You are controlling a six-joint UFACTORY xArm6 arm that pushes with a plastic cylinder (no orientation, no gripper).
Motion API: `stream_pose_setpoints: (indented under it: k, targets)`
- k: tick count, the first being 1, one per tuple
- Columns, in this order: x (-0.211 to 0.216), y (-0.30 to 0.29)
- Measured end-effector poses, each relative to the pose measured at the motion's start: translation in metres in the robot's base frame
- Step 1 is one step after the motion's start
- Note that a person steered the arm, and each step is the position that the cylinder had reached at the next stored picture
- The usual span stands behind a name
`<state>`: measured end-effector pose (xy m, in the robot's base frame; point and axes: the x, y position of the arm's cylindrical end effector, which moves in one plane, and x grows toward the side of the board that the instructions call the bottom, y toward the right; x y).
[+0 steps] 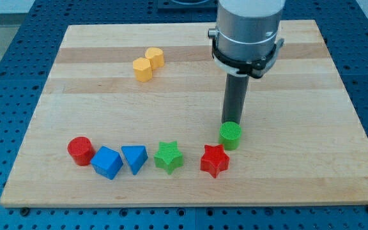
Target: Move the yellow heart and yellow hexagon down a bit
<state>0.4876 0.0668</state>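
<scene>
Two yellow blocks touch each other at the view's upper left of the wooden board. The lower left one looks like the yellow hexagon, and the upper right one looks like the yellow heart, though the shapes are hard to make out. My rod comes down at the centre right. My tip sits right behind the top of a green cylinder, far to the right of and below the yellow pair.
A row of blocks lies along the view's bottom: a red cylinder, a blue cube-like block, a blue triangle, a green star and a red star. The arm's grey body hangs over the board's top right.
</scene>
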Motion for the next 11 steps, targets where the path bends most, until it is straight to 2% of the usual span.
stream_pose_setpoints:
  k: [3,4,5,6,9,11]
  targets:
    - [0.032,0.004]
    - [-0.006,0.004]
    - [-0.091,0.003]
    - [-0.152,0.0]
    - [-0.214,-0.089]
    - [-0.209,-0.149]
